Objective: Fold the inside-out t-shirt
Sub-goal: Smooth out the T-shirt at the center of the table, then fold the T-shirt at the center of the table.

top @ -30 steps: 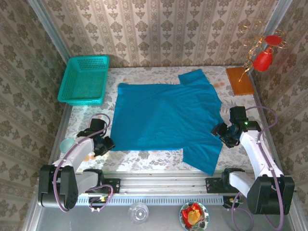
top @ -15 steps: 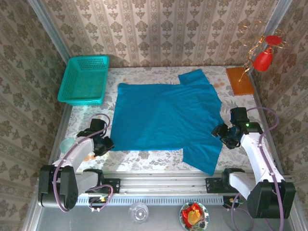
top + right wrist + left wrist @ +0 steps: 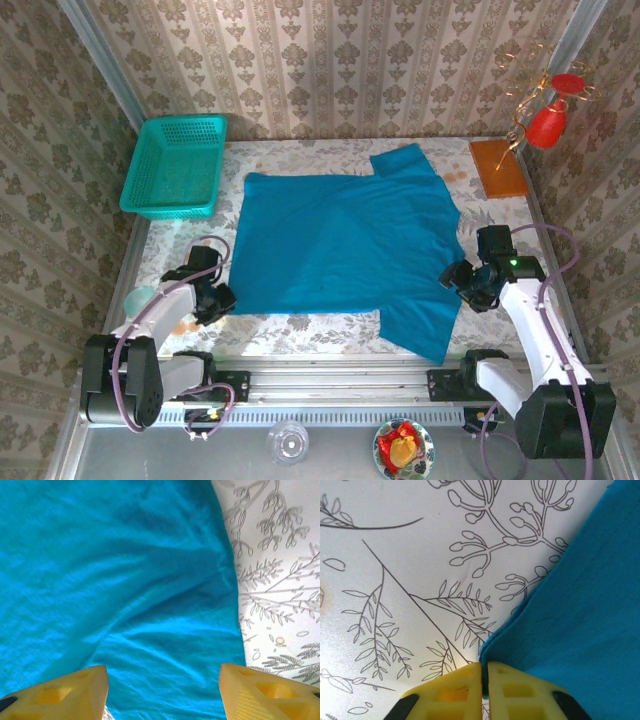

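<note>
Top external view gave us the inside-out t-shirt [image 3: 340, 240] lying spread flat, teal-blue, on the middle of the floral tabletop [image 3: 300, 325]. One sleeve reached toward the far right and the other toward the near right edge. The left fingers [image 3: 222, 297] sat low at the shirt's near-left corner. The right fingers [image 3: 462, 280] were at the shirt's right edge, between the two sleeves.

From the left wrist we saw the yellow fingertips [image 3: 465, 687] pressed together with no gap between them. The corner of the shirt [image 3: 570, 610] ran straight into the seam where they met, so we took them to be pinched on that corner. Bare patterned tabletop [image 3: 395, 555] lay to the left of the cloth edge.

From the right wrist we saw the two yellow fingertips [image 3: 60, 692] standing wide apart, holding nothing. Rumpled teal cloth [image 3: 125, 580] lay under and between them, and the shirt's edge ran down the right side against the printed tabletop [image 3: 280, 580].

A turquoise mesh basket [image 3: 175, 165] stood at the far left corner, apart from the shirt. An orange-brown board [image 3: 497, 167] lay at the far right. On the ledge in front of the arms' bases were a clear cup [image 3: 288, 440] and a small plate [image 3: 403, 447] of food.
</note>
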You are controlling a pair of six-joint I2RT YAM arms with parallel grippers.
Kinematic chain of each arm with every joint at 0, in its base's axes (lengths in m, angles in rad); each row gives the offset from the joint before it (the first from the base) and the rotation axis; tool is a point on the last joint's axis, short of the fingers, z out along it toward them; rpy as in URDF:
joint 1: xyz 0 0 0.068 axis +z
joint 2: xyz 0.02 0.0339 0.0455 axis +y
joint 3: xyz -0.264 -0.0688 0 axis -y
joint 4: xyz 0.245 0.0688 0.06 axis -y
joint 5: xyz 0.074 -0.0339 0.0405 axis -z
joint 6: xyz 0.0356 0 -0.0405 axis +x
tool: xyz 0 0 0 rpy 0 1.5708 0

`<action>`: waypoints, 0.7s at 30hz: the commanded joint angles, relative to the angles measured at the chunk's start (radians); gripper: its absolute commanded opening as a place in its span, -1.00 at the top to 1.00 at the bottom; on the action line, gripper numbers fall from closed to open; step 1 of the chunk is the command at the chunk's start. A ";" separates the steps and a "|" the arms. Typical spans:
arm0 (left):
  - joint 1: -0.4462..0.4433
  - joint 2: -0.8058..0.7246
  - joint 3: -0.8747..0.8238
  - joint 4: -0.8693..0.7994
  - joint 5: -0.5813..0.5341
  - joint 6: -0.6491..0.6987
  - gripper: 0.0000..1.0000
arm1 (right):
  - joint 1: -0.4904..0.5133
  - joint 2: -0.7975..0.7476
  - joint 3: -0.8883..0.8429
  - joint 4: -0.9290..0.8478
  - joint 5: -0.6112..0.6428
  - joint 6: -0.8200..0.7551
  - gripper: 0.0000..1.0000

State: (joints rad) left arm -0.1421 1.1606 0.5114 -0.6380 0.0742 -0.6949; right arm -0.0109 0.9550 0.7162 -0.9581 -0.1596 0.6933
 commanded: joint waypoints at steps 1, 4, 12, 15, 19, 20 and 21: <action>0.003 0.020 0.013 0.012 0.006 0.020 0.87 | 0.059 -0.034 -0.051 -0.079 0.046 0.067 -0.21; 0.003 0.020 0.019 0.011 0.007 0.023 0.94 | 0.114 -0.054 -0.098 -0.092 0.056 0.137 -0.21; 0.004 0.013 0.039 0.001 0.010 0.029 1.00 | 0.219 -0.057 -0.216 -0.091 0.079 0.364 -0.16; 0.006 0.013 0.038 0.000 0.009 0.031 1.00 | 0.227 -0.038 -0.235 -0.050 0.059 0.389 -0.13; 0.008 0.007 0.033 -0.005 0.012 0.031 1.00 | 0.230 -0.005 -0.230 -0.038 0.073 0.423 -0.07; 0.010 0.003 0.032 -0.006 0.012 0.031 1.00 | 0.232 0.001 -0.230 -0.037 0.073 0.439 -0.03; 0.011 -0.001 0.031 -0.007 0.011 0.031 1.00 | 0.232 0.001 -0.231 -0.037 0.073 0.450 -0.02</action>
State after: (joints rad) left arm -0.1410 1.1660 0.5243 -0.6277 0.0818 -0.6842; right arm 0.2127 0.9482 0.4858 -0.9936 -0.1078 1.0687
